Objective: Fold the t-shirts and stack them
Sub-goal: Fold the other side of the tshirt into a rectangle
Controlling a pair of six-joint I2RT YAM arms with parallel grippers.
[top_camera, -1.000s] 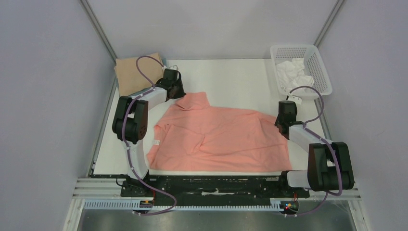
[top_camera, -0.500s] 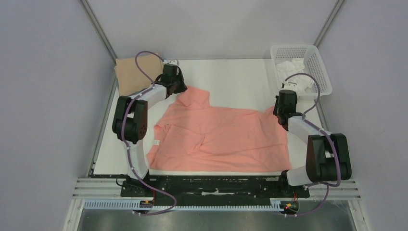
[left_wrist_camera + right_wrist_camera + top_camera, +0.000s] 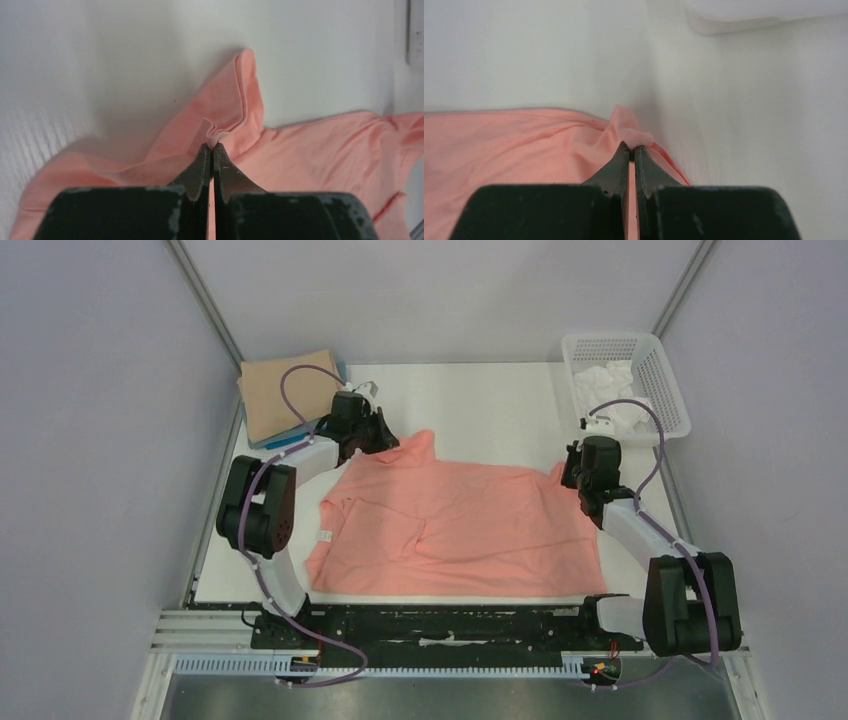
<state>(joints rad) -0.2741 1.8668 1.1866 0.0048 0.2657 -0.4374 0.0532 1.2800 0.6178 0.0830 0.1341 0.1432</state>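
Pinching salmon-pink t-shirt (image 3: 460, 530): left gripper (image 3: 213, 146) clenched on edge fold well away from basket (image 3: 666, 380), right gripper (image 3: 632, 146) clenched on corner near basket. Likely light, limp; edge grips suit.

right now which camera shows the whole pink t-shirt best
The top external view: it alone shows the whole pink t-shirt, spread out. The left wrist view shows only a fold pinched in the left gripper; the right wrist view only an edge pinched in the right gripper.

White table (image 3: 480, 400) between pale grey walls (image 3: 90, 440), aluminium rail (image 3: 450, 665) along near edge.
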